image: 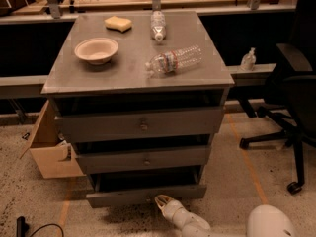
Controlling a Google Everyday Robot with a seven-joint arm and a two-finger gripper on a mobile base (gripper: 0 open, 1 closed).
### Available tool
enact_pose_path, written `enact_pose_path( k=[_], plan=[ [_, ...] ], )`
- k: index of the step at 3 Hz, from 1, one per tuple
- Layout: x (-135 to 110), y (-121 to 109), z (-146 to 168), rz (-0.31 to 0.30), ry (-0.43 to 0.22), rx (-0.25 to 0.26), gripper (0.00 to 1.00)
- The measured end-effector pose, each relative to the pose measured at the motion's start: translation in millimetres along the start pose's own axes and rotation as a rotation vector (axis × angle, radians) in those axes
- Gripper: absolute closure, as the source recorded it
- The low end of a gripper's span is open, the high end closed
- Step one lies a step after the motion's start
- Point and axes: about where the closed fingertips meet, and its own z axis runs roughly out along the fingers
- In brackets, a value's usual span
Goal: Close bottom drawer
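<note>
The grey cabinet top [123, 73] is carrying four items. A paper bowl [96, 50] is sitting toward the left. A yellow sponge [118, 23] is lying behind it near the rear edge. One clear bottle [158, 25] is resting at the rear centre. A second bottle [174, 60] is lying on its side right of centre. The speckled floor [232, 177] is bearing the cabinet, a cardboard box [49, 149] just beside it on the left, and an office chair [291, 107] to the right. The gripper [162, 201] is positioned low over the floor, at the front of the bottom drawer [123, 196].

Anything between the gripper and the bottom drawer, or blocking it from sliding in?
Nothing visible. The gripper is right at the front of the bottom drawer, just right of centre; the drawer's dark interior shows no obstruction.
</note>
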Motion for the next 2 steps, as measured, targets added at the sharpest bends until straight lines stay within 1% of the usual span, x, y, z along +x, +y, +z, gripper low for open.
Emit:
enact_pose_path(
  k=[1,2],
  plan=[
    [0.2,0.5,-0.6,0.000,0.000,0.000,1.00],
    [-1.7,-9.2,10.4,-0.018,-0.020,0.020,1.00]
  ],
)
